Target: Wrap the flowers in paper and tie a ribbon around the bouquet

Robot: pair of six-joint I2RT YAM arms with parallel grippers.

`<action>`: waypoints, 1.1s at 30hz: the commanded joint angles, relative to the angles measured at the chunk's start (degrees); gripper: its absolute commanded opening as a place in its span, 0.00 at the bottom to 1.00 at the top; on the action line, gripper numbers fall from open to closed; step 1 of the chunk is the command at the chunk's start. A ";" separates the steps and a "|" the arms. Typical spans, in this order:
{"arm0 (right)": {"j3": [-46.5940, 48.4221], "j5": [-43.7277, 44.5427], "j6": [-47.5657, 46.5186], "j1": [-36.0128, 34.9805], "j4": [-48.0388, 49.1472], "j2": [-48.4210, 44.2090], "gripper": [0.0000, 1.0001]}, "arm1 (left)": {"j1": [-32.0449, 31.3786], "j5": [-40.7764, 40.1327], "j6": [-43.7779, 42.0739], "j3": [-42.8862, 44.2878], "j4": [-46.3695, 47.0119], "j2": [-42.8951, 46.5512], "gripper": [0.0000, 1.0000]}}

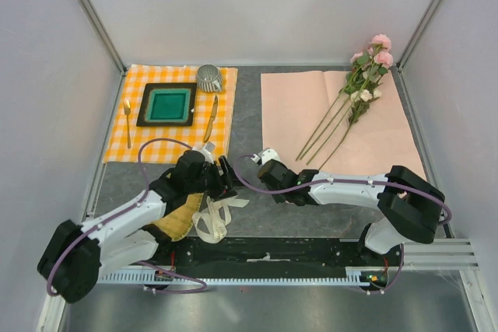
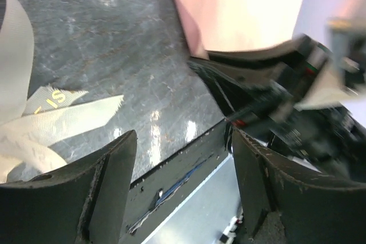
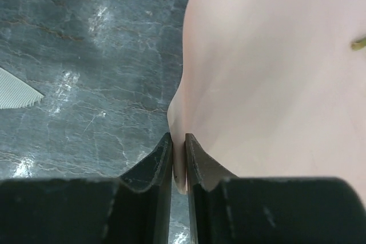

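Note:
The flowers (image 1: pixel 366 83) lie across the far right part of the paper (image 1: pixel 296 106), blooms toward the back corner. My right gripper (image 1: pixel 263 165) is at the sheet's near left corner. In the right wrist view it (image 3: pixel 178 141) is shut on that lifted paper (image 3: pixel 274 72) corner, and a stem tip (image 3: pixel 359 43) shows at the right edge. The ribbon (image 1: pixel 218 215) lies looped on the dark table near the arm bases. My left gripper (image 1: pixel 227 176) hovers above it, open (image 2: pixel 183 141) with nothing between its fingers; the ribbon (image 2: pixel 68 112) lies to its left and the right arm (image 2: pixel 286 95) close on its right.
An orange-checked cloth (image 1: pixel 152 91) at the back left carries a green tray (image 1: pixel 167 104), a metal cup (image 1: pixel 209 77), a fork (image 1: pixel 128 118) and a knife (image 1: pixel 211 114). A woven bamboo mat (image 1: pixel 179 219) lies under the left arm. White walls enclose three sides.

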State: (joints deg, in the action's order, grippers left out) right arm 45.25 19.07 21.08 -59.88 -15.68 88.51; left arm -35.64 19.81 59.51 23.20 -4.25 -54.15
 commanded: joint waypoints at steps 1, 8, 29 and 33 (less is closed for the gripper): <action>0.54 0.97 -1.22 1.69 -0.75 -3.52 0.20 | 0.13 1.88 9.92 3.34 12.66 -13.21 0.73; 6.31 -0.09 -5.43 8.01 -5.39 -1.42 0.00 | -0.75 4.88 12.29 3.01 24.87 -22.92 0.56; 32.16 -0.34 -27.93 30.16 -10.59 15.46 0.00 | -6.73 12.35 13.97 11.77 35.46 -40.59 0.47; 36.30 -3.51 -29.25 32.89 -11.39 19.41 0.00 | -6.64 12.79 13.62 15.90 34.22 -44.10 0.43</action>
State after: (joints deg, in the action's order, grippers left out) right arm 76.31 18.61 -4.75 -28.95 -26.04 105.27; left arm -42.24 30.68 72.62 34.61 29.04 -95.39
